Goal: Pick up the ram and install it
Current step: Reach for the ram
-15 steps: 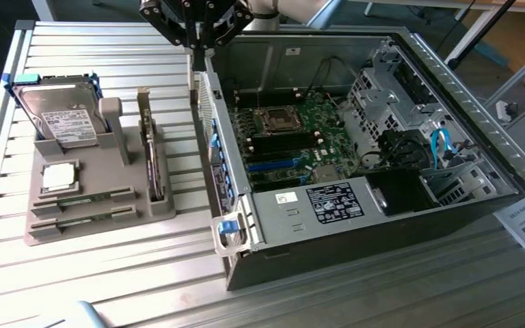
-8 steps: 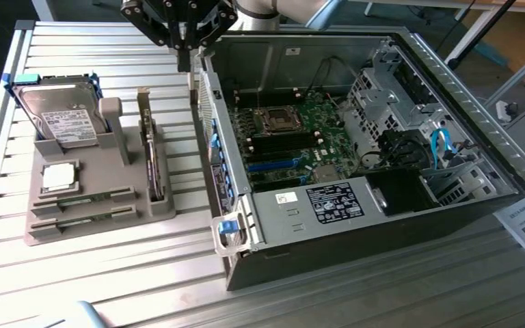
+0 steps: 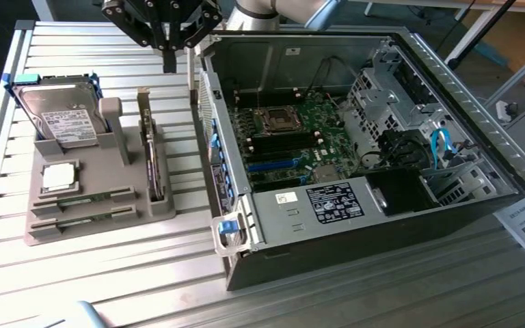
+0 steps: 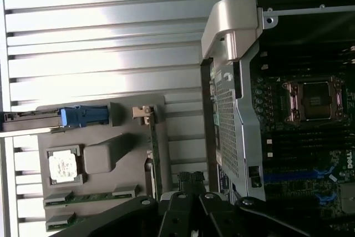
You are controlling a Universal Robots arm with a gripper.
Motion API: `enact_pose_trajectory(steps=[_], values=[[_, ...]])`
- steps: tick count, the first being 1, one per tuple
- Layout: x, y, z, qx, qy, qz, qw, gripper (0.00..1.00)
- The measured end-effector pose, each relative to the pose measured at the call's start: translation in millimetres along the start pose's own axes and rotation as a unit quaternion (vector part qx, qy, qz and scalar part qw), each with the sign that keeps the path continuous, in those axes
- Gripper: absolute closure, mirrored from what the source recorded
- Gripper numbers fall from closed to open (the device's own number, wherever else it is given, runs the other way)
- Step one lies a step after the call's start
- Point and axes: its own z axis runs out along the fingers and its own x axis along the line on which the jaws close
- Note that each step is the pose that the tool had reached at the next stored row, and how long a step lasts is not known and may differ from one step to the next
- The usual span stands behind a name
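Overhead, the gripper (image 3: pixel 169 66) is shown closed, its fingers pressed together with nothing held between them. It is suspended above the slatted table (image 3: pixel 107 280), over the gap between the grey holder (image 3: pixel 126 147) and the open case (image 3: pixel 445 75). The case wall is found just beside the gripper, towards the exterior view's right. The holder is placed below the gripper, towards the exterior view's left.

Nearest to the gripper on the holder, an upright card (image 3: pixel 154 164) is set on edge in a slot, its bracket end being the nearer to the gripper. Farther off on the same side, a drive (image 3: pixel 60 117) is held tilted, and a square chip (image 3: pixel 59 177) is seated flat in a recess.

The ram (image 3: pixel 82 199) is located well apart from the gripper, at the end of the holder farthest from it. It is a narrow green stick laid in a slot between two grey clips. A second stick (image 3: pixel 78 220) is laid parallel, just beside the first and farther again from the gripper. Neither is touched.

Inside the case, the board (image 3: pixel 308 147) is exposed, and the socket (image 3: pixel 278 121) is placed between the black slots (image 3: pixel 286 145). In the wrist view, the ram (image 4: pixel 89 197) and the chip (image 4: pixel 62 166) are seen resting in the holder, clear of the gripper.
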Motion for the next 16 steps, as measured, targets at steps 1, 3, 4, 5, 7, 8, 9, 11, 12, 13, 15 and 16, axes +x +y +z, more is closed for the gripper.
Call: enact_pose_trajectory(steps=[1, 3, 4, 5, 7, 8, 9, 11, 12, 13, 15, 16], values=[[1.9, -0.2, 0.1, 0.0, 0.0001, 0.0, 1.0, 0.89], [5.7, -0.4, 0.1, 0.0, 0.0006, 0.0, 1.0, 0.89], [8.1, -0.6, 0.2, 0.0001, 0.0009, 0.0, 1.0, 0.89], [9.9, -0.8, 0.2, 0.0001, 0.0013, 0.0, 1.0, 0.89], [14.0, -1.1, 0.3, 0.0001, 0.0019, 0.0, 1.0, 0.89], [17.4, -1.3, 0.4, 0.0002, 0.0024, 0.0, 1.0, 0.89], [20.3, -1.6, 0.4, 0.0002, 0.0028, 0.0, 1.0, 0.89], [28.4, -2.2, 0.5, 0.0003, 0.0037, 0.0, 1.0, 0.89], [33.2, -2.6, 0.6, 0.0003, 0.004, 0.0, 1.0, 0.89], [39.5, -3.0, 0.6, 0.0003, 0.0044, 0.0, 1.0, 0.89], [47.6, -3.7, 0.7, 0.0003, 0.0049, 0.0, 1.0, 0.89], [50.2, -3.9, 0.6, 0.0004, 0.0051, 0.0, 1.0, 0.89]])
